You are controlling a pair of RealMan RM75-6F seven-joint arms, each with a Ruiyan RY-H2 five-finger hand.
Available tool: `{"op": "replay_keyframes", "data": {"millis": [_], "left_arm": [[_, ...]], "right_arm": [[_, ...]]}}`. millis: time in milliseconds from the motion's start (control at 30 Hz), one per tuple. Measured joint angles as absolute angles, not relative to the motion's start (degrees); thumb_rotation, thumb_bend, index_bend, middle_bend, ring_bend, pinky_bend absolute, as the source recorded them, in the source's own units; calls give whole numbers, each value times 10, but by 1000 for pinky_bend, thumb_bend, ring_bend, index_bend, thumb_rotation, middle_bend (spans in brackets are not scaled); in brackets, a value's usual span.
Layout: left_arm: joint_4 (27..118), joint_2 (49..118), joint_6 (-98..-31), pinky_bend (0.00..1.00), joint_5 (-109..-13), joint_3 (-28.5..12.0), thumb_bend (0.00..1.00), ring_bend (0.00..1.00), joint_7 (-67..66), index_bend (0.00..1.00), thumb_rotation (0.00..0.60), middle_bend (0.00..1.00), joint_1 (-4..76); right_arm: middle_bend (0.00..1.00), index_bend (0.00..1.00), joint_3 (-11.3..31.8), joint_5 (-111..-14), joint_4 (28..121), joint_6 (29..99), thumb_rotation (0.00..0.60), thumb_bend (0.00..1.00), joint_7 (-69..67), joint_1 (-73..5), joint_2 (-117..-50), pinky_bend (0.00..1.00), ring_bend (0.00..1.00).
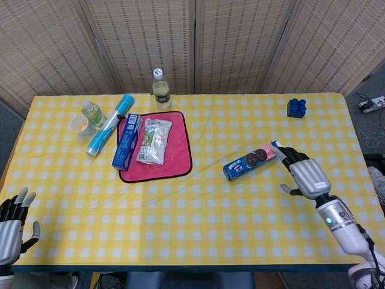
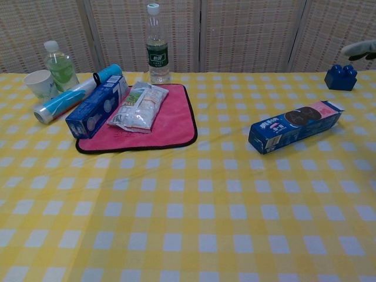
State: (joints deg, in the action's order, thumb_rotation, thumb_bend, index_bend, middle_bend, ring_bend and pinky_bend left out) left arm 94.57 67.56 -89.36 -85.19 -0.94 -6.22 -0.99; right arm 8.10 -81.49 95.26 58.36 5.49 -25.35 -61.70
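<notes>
A blue and pink cookie box [image 1: 253, 160] [image 2: 295, 126] lies right of the table's middle. My right hand [image 1: 305, 173] hovers just right of its pink end, fingers spread, holding nothing; only a fingertip [image 2: 359, 49] of it shows in the chest view. My left hand [image 1: 12, 223] hangs at the table's near left corner, fingers apart and empty. A pink cloth [image 1: 180, 150] [image 2: 174, 123] carries a blue carton [image 1: 127, 141] [image 2: 97, 106] and a silvery snack bag [image 1: 154, 140] [image 2: 138, 106].
A clear bottle with a green label [image 1: 160, 90] [image 2: 157, 46] stands behind the cloth. At the far left are a small green bottle [image 1: 93, 112] [image 2: 59, 63], a paper cup [image 1: 80, 125] [image 2: 40, 83] and a blue roll [image 1: 110, 124] [image 2: 73, 96]. A blue toy block [image 1: 296, 108] [image 2: 341, 77] sits far right.
</notes>
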Motion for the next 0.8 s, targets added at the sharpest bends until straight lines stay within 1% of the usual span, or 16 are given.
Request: {"op": "replay_keyframes", "data": {"millis": [200,333,533,800], "left_arm": [[941,677,-897,0,-855,-6,585,0,-56,0,600,0,-14],[934,677,-897,0,-851,-5,584,0,-49,0,600,0,-17],[925,678,-897,0,-847,-4,585,0,-38,0,600,0,-22],[915,681,-897,0,-844,-3,585,0,-28,0,600,0,-26]], "right_arm": [[103,34,101,-753,934,491,600,201,117,-330,-654,224,77],[103,37,107,-701,901,445,600,201,159,-378,-698,221,77],[104,80,102,-648,848,408,600,201,213,-426,-758,221,77],[122,175,86,-596,799,392,600,201,265,-464,-811,219,77]]}}
